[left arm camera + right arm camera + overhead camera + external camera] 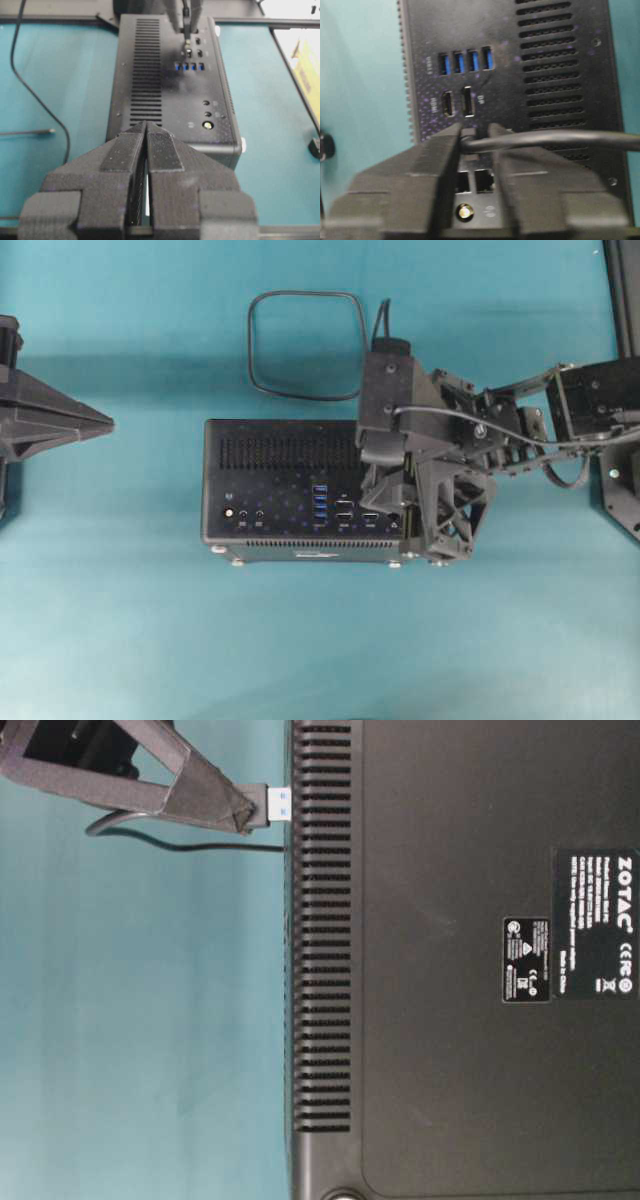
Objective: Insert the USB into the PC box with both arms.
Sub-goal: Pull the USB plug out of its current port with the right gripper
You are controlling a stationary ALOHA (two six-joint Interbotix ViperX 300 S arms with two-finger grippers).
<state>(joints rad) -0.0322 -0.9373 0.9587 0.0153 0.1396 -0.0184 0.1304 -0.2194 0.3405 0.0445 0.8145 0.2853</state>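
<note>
- Overhead view: the PC box (290, 490) is lying on the teal table (120, 620) with its port face turned up, blue ports (320, 503) in a stack near the middle; the right gripper (392, 495) is hanging over the box's right end, its fingers showing over the ports, while the USB (305, 345) cable is looping on the table behind the box; the left gripper (100, 423) is sitting well apart at the left edge
- Table-level view: the right gripper (245, 808) is pinching the USB (272, 804) plug, whose blue-tipped metal end is sticking out just beside the vented edge of the PC box (450, 970)
- Left wrist view: the left gripper (146, 131) is holding nothing, its fingers pressed together, pointing at the near end of the PC box (170, 80)
- Right wrist view: the right gripper (472, 137) is clamping on the USB (545, 141) plug above the port face of the PC box (495, 30), cable trailing off to the right
</note>
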